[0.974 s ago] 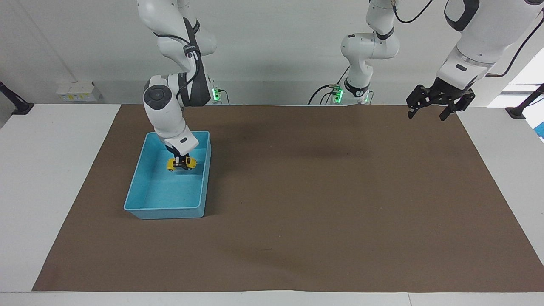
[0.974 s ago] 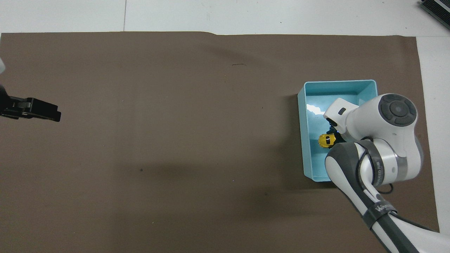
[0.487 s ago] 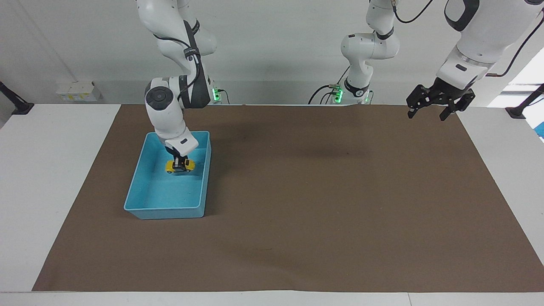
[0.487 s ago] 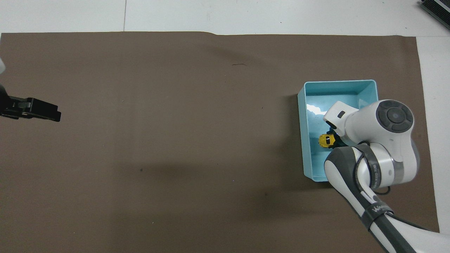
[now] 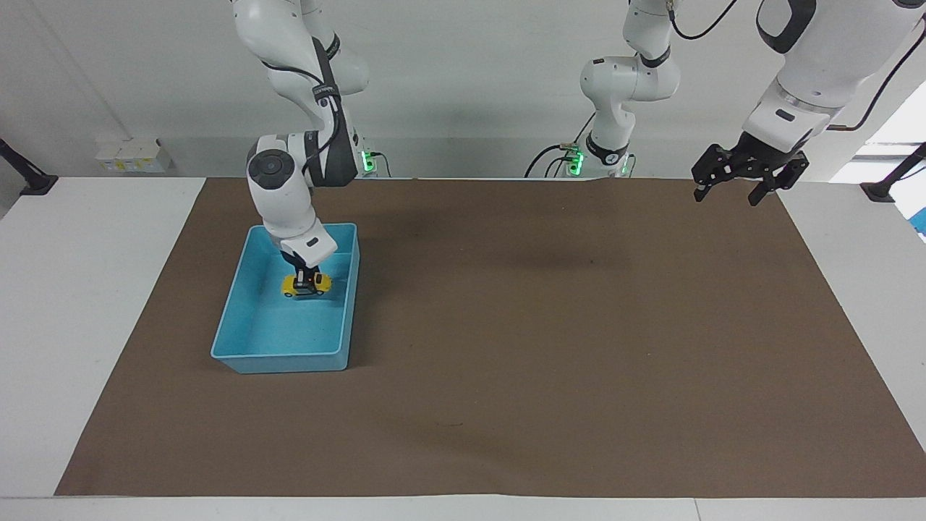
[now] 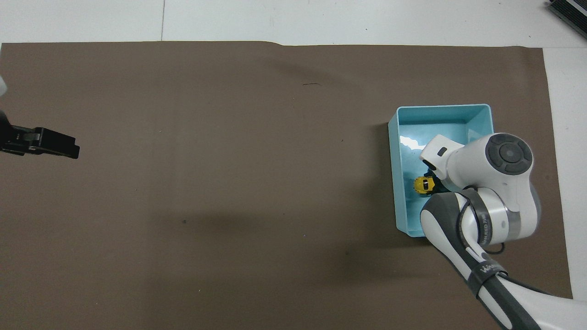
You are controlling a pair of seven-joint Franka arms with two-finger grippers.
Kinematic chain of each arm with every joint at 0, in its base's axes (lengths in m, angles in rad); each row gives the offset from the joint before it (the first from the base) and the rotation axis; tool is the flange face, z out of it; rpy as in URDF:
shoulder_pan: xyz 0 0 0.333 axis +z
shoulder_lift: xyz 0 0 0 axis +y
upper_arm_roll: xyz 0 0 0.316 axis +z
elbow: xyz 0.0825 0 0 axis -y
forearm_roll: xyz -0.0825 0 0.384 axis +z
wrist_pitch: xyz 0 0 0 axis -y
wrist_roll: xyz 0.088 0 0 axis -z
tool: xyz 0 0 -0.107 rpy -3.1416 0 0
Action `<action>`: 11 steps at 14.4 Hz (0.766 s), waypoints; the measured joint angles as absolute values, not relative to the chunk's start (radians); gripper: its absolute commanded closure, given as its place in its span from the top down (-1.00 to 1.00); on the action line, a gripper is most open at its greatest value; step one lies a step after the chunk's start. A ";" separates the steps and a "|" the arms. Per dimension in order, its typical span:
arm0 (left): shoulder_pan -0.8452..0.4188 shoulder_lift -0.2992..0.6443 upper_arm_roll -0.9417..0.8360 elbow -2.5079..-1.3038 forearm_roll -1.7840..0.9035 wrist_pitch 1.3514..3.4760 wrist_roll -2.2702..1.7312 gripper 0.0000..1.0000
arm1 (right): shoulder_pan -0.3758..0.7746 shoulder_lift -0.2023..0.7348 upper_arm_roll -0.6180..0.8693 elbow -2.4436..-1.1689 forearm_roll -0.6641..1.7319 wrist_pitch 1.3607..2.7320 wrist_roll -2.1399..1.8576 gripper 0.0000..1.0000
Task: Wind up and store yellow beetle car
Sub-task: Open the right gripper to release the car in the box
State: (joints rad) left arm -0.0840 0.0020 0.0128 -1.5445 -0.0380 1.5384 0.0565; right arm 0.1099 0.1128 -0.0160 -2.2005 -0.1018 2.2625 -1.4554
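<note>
Facing view: I found the right gripper [image 5: 309, 274] down inside the blue bin [image 5: 239, 318], its fingers pinched on the roof of the yellow beetle car [image 5: 306, 285]. Compared with a second earlier, the car had come lower and shifted slightly toward the bin's middle; it now sat at or just above the bin floor, though I could not confirm wheel contact. I judged the storing step nearly complete, with only the release and withdrawal outstanding. The car's long axis ran roughly from 9 to 3 o'clock in this view, across the bin's width. I could not tell nose from tail. The left gripper [image 5: 736, 176] waited in the air over the brown mat's [image 5: 550, 347] corner at the left arm's end, its fingers spread and holding nothing.

Overhead view: I saw the car [image 6: 424, 185] at about 8 o'clock from the bin's [image 6: 395, 183] centre, close to the wall toward the table's middle. The right arm's wrist hid the fingers and part of the car, so I could not confirm its heading here either. The left gripper [image 6: 59, 147] showed at 9 o'clock, unmoved.
</note>
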 measured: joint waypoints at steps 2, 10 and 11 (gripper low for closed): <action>-0.084 0.002 0.013 -1.545 -0.038 1.538 0.057 1.00 | 0.110 0.119 -0.015 -2.201 -0.102 2.266 -1.455 1.00; -0.084 0.002 0.013 -1.545 -0.038 1.538 0.056 1.00 | 0.128 0.119 -0.005 -2.122 -0.096 2.204 -1.377 1.00; -0.084 0.002 0.013 -1.545 -0.038 1.538 0.056 1.00 | 0.134 0.118 -0.003 -2.089 -0.087 2.169 -1.351 1.00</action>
